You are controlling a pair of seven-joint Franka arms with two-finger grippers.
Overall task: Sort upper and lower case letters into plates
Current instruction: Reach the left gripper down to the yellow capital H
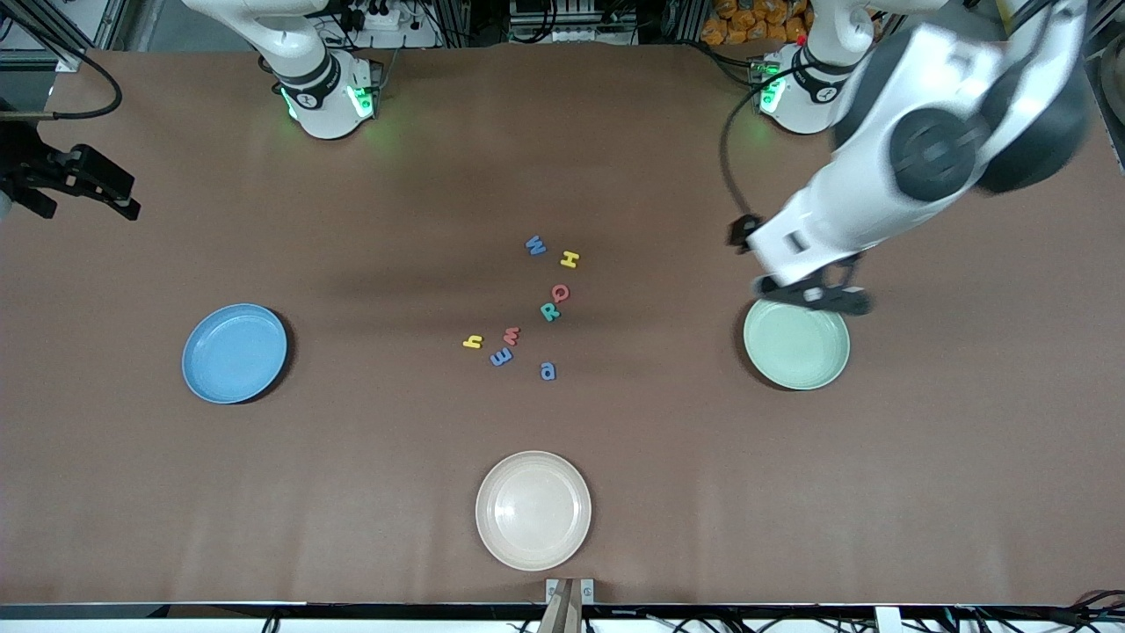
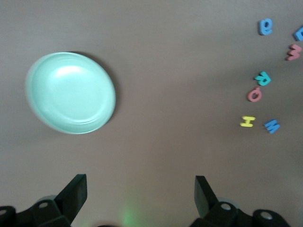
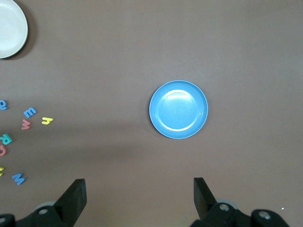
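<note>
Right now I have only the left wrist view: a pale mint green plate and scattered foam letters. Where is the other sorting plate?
Observer: The round light blue plastic plate sits toward the right arm's end of the table, with no letters in it.
Operator: Any letters that I can't see?
Observer: A small yellow foam lowercase h lies beside the pink foam w, toward the right arm's end.
Operator: And the other arm?
Observer: The right claw is open, up over the table at the right arm's end, waiting.
</note>
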